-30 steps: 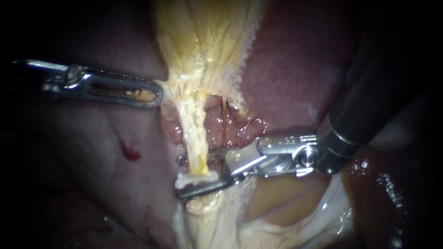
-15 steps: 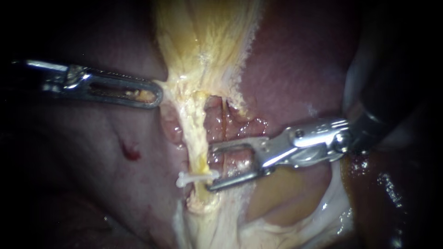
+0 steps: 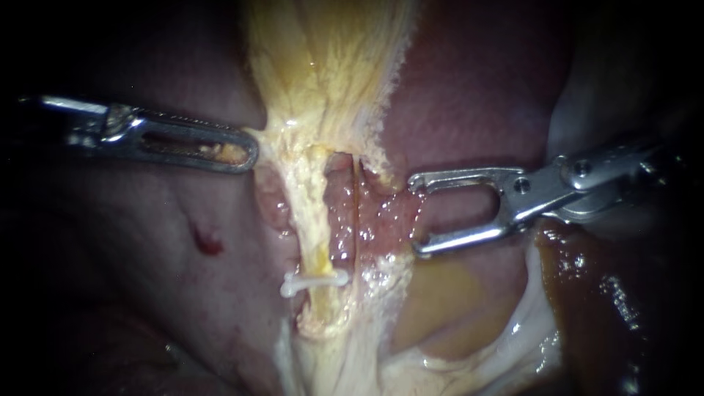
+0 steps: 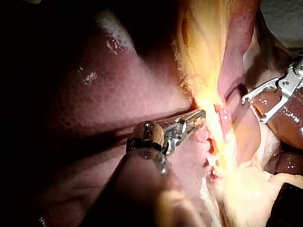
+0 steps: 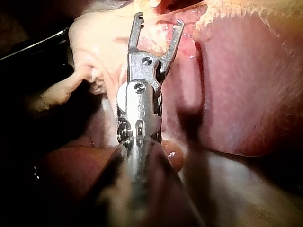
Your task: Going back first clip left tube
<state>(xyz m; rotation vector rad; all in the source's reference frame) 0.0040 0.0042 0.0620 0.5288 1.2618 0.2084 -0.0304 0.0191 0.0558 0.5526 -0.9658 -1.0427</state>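
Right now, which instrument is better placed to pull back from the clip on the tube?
The right instrument: its jaws are open, empty and clear of the clip. The left instrument has its jaws shut on tissue beside the tube.

1 readable mark, the letter 'S'

Nothing legible shows in the endoscope view or the left wrist view. In the right wrist view the right instrument [image 5: 158, 26] carries 1 small stamped mark on the metal joint block at the end of its shaft, just below the round pivot screw. No label, brand or sign appears anywhere else.
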